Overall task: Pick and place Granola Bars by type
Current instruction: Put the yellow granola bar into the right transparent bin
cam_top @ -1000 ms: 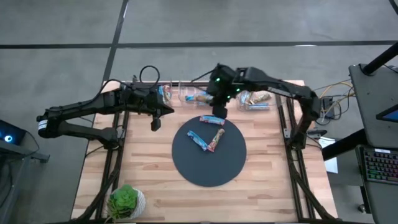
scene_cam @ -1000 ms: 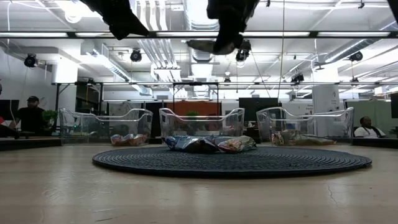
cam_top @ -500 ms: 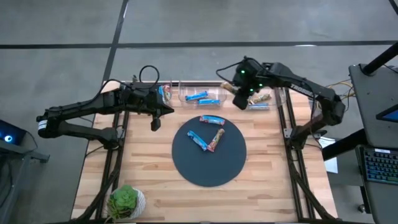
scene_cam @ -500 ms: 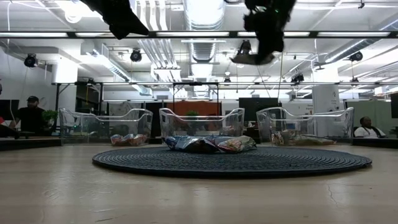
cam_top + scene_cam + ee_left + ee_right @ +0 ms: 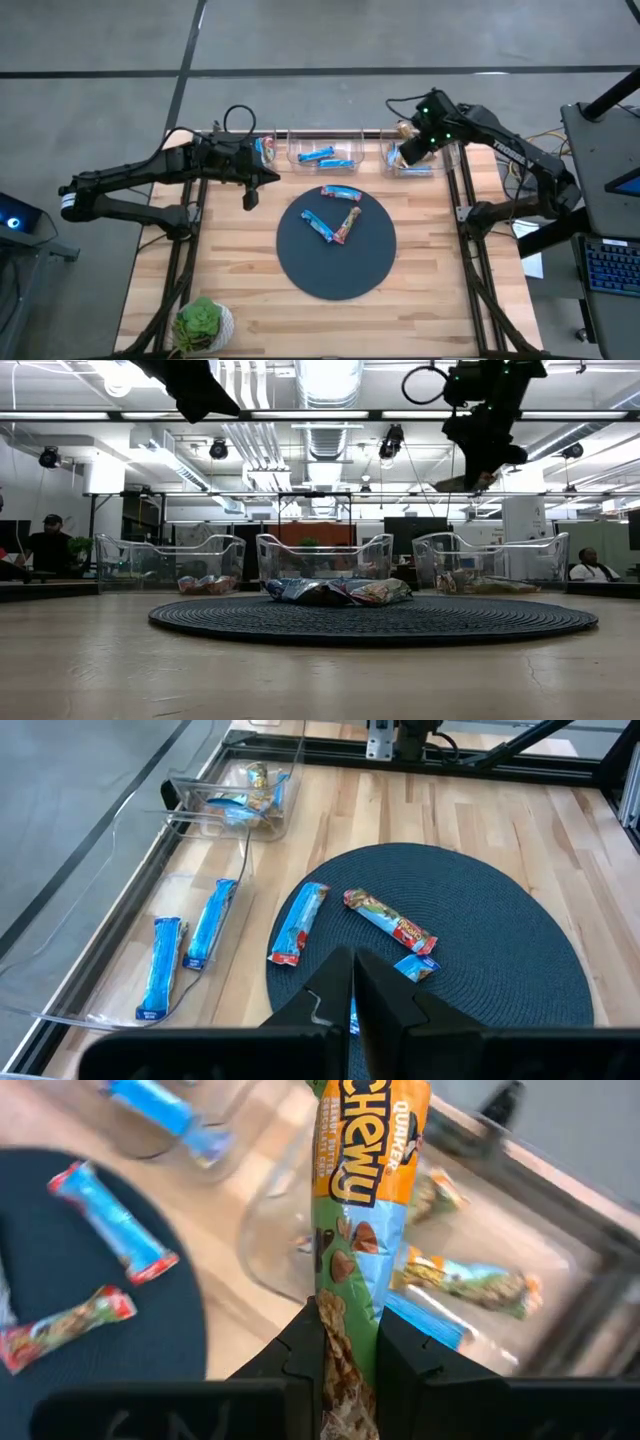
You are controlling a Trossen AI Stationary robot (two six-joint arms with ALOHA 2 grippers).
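Observation:
My right gripper hangs over the right clear bin at the table's far edge, shut on a green-and-orange granola bar. That bin holds several similar bars. Three bars lie on the round dark mat: a blue-and-red one, a blue one and a brown-red one. Two blue bars lie in the middle bin, and more bars in the left bin. My left gripper waits shut above the table, left of the mat. My right gripper pinches the green-and-orange bar by one end between its two fingers. The fingers slant down from above, and the bar runs on past the fingertips along their line. The bar is lifted clear, over the right bin.
Three clear bins stand in a row along the far edge. A small potted plant sits at the near left corner. Bare wood lies around the mat. People sit in the room behind the table.
My right gripper has carried the bar from above the mat's far edge toward the table's right edge, until it hangs over the right bin. It has sunk slightly and rolled on the way. It has stayed shut on the bar.

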